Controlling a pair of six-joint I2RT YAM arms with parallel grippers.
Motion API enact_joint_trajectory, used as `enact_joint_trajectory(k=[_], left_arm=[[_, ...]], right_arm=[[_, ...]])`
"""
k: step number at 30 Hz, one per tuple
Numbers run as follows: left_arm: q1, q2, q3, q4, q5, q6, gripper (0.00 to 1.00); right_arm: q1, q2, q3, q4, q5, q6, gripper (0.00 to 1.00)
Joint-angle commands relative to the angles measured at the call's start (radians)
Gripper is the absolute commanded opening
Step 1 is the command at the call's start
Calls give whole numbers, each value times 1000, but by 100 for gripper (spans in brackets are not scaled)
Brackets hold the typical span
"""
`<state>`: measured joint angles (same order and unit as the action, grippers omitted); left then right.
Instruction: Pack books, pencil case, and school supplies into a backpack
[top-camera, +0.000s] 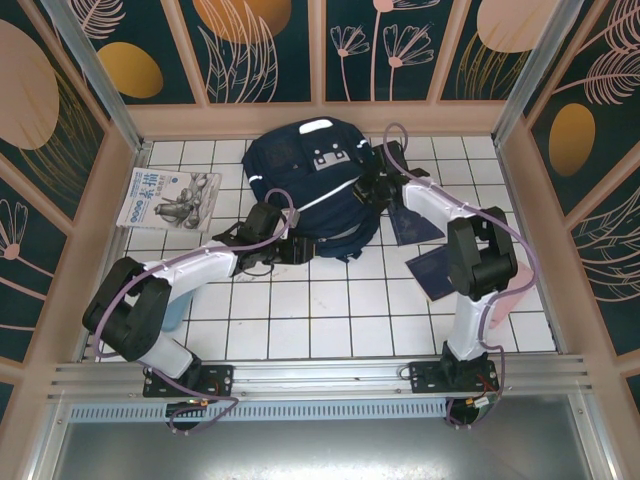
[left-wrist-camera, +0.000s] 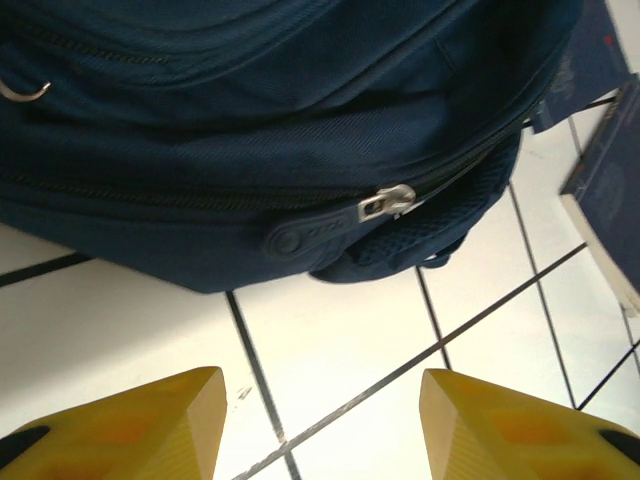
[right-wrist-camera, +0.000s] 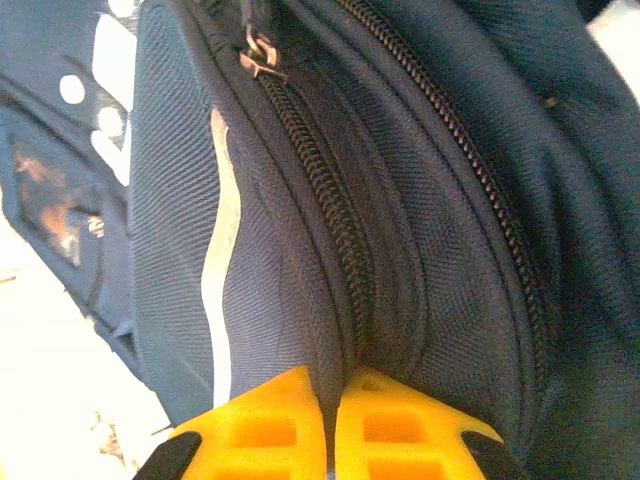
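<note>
Your right pincer (right-wrist-camera: 332, 385) is clamped tight on a fold of the large dark navy fabric backpack (right-wrist-camera: 440, 180), beside its zip (right-wrist-camera: 330, 210). Your left pincer (left-wrist-camera: 320, 390) stands parted and empty over the white tiled table (left-wrist-camera: 330, 335). The backpack's edge and silver zip pull (left-wrist-camera: 386, 202) lie just ahead of its yellow fingers (left-wrist-camera: 130, 425).

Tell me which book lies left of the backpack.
The white-and-blue book, alone left of the backpack; the two navy books lie on its right.
</note>
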<state>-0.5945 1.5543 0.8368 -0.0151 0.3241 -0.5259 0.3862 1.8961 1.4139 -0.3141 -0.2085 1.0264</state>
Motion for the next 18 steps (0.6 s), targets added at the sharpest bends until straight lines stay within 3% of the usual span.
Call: enact_joint_trajectory(k=[1, 5, 10, 15, 18], left_arm=[[-2, 26, 1, 99, 36, 14, 55], [-2, 67, 39, 69, -37, 17, 62], [-2, 125, 72, 87, -38, 17, 66], [-2, 154, 111, 128, 0, 8, 56], [-2, 185, 120, 148, 20, -2, 55]], right_arm=[[20, -65, 48, 56, -49, -42, 5], [22, -76, 58, 56, -65, -43, 5], [22, -79, 66, 50, -69, -53, 4], [25, -79, 63, 52, -75, -53, 4], [26, -81, 62, 53, -75, -55, 4]])
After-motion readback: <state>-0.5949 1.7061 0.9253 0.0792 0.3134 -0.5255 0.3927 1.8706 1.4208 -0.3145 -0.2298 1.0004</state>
